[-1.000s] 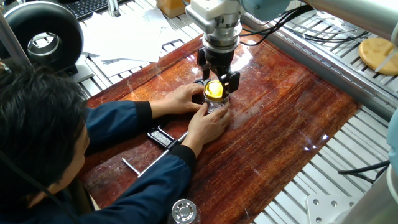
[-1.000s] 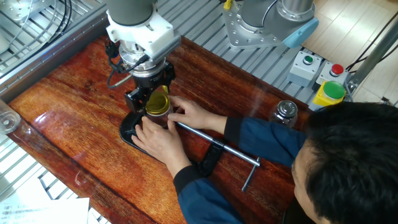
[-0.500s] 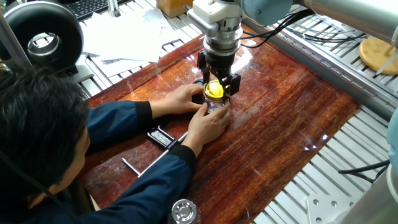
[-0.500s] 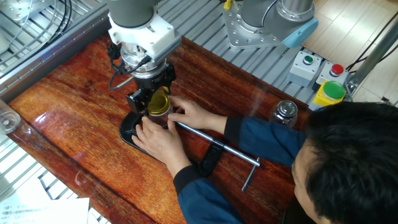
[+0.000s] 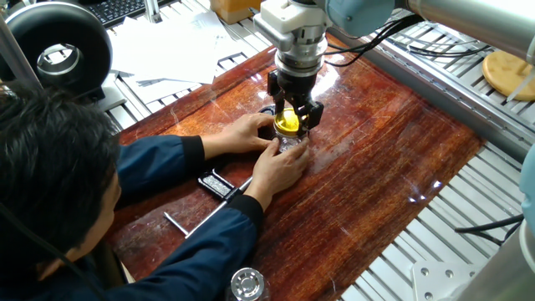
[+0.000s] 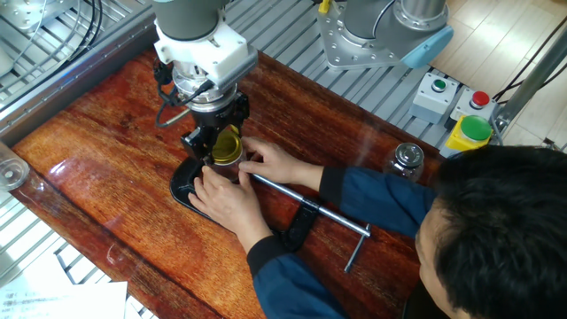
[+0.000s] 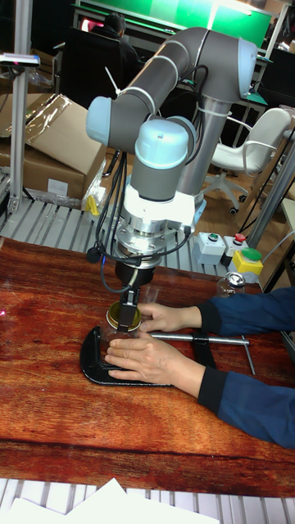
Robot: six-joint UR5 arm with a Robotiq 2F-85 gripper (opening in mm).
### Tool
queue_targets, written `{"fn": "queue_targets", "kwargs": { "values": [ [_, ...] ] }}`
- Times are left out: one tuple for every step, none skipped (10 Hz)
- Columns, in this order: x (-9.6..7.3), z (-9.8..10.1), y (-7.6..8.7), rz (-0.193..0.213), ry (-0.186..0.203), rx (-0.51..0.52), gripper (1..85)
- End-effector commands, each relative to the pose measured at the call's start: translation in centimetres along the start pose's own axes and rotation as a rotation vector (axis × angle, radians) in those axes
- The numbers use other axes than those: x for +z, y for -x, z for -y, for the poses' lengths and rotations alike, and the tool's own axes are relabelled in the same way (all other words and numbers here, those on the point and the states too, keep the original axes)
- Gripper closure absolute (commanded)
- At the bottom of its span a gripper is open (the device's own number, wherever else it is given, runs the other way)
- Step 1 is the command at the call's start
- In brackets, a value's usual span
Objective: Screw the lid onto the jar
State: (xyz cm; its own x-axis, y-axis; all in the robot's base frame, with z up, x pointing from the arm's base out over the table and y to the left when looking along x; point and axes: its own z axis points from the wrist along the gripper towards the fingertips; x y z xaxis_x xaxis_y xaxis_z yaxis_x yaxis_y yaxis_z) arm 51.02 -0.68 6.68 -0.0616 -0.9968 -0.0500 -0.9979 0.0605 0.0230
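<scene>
Reddish wood covers the bench (image 5: 393, 159), glossy with glare, set on a ribbed metal frame; beyond it in the tall view stand cardboard boxes, a white chair and a green screen. At the bench's middle the end effector (image 5: 290, 117) points straight down, its two dark fingers (image 6: 237, 112) set wide around the lid (image 5: 288, 122), which shows only as a yellow-gold glow between them. Directly under the lid sits the jar (image 5: 292, 142), nearly all of it hidden: a person's left hand (image 5: 247, 132) and right hand (image 5: 282, 165) wrap it from both sides, so only a sliver of clear glass shows, and whether the lid's thread has caught cannot be made out. Under the hands lies a black clamp (image 6: 189, 188), its steel bar (image 6: 301, 197) running away from the jar toward the person; how it grips the jar is covered. The person's head (image 5: 46, 167) fills the near corner, face unseen. Near the bench edge on the person's side stands a second clear jar with silvery top (image 6: 407, 159), cut off at the frame bottom in one view. A tan disc (image 5: 508, 73) lies off the bench on the frame, partly cropped.
</scene>
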Motion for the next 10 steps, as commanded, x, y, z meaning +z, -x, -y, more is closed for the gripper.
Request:
{"fn": "queue_targets", "kwargs": {
  "values": [
    [-0.1, -0.06, 0.09, 0.009, 0.005, 0.04, 28.0],
    [-0.23, -0.11, -0.01, 0.005, 0.009, 0.049, 29.7],
    [-0.35, -0.15, -0.04, -0.001, 0.012, 0.073, 32.3],
    [-0.37, -0.35, 0.02, -0.002, 0.021, 0.106, 33.3],
    [-0.28, -0.29, 0.12, -0.002, 0.024, 0.132, 33.3],
    [-0.13, -0.14, 0.22, -0.003, 0.024, 0.157, 33.3],
    [0.02, -0.13, 0.47, 0.006, 0.03, 0.187, 33.3],
    [0.04, -0.21, 0.69, 0.014, 0.034, 0.213, 33.7],
    [-0.03, -0.46, 0.65, 0.016, 0.043, 0.24, 34.0],
    [-0.09, -0.96, 0.7, 0.034, 0.064, 0.277, 34.0]
  ]
}}
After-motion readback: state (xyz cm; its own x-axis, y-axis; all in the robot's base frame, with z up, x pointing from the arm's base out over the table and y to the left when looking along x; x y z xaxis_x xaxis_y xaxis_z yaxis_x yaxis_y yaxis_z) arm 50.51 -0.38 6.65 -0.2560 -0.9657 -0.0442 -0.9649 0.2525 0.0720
